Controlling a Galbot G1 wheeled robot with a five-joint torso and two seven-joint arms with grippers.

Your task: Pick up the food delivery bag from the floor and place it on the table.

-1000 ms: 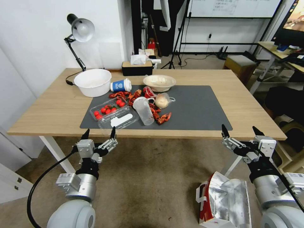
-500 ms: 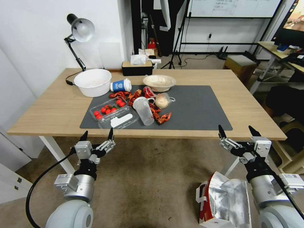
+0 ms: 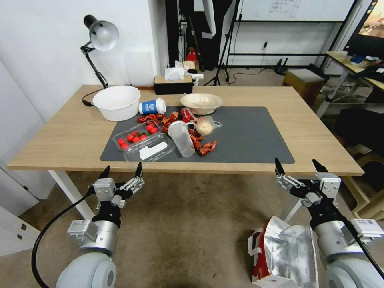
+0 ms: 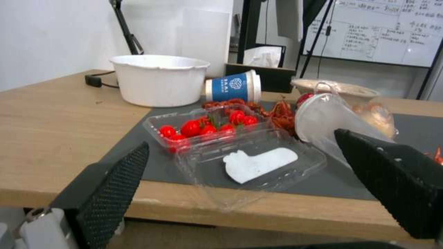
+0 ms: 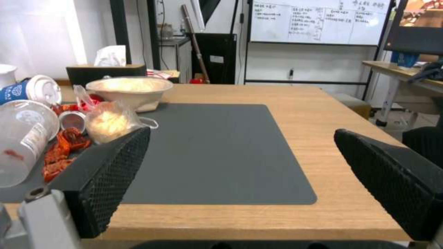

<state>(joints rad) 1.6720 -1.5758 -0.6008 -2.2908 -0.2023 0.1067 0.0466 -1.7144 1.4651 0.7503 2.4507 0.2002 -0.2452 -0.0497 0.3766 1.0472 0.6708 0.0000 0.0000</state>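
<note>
The food delivery bag [image 3: 286, 252], white with red trim and crinkly silver foil lining, stands open on the floor [image 3: 188, 224] at the lower right of the head view, by the table's white leg. My right gripper [image 3: 298, 168] hangs open just above and behind it, at the table's front edge, with nothing between its fingers. My left gripper [image 3: 122, 171] is open and empty too, in front of the table [image 3: 312, 132] on the left side. The table's dark grey mat [image 5: 217, 152] lies bare on its right half.
On the mat's left half lie a tomato tray [image 3: 136, 138], a clear lid [image 4: 251, 166], a tipped plastic cup [image 3: 182, 138], crayfish shells [image 3: 206, 148], a bagged bun [image 3: 205, 127], a blue cup [image 3: 153, 107] and a beige bowl, with a white one just off the mat. A lamp [image 3: 100, 36] stands at the back left. A chair [image 3: 360, 132] is at right.
Both grippers have sunk a little lower and drifted slightly left; both remain open. The head view has tipped slightly, so the table sits marginally higher in the picture.
</note>
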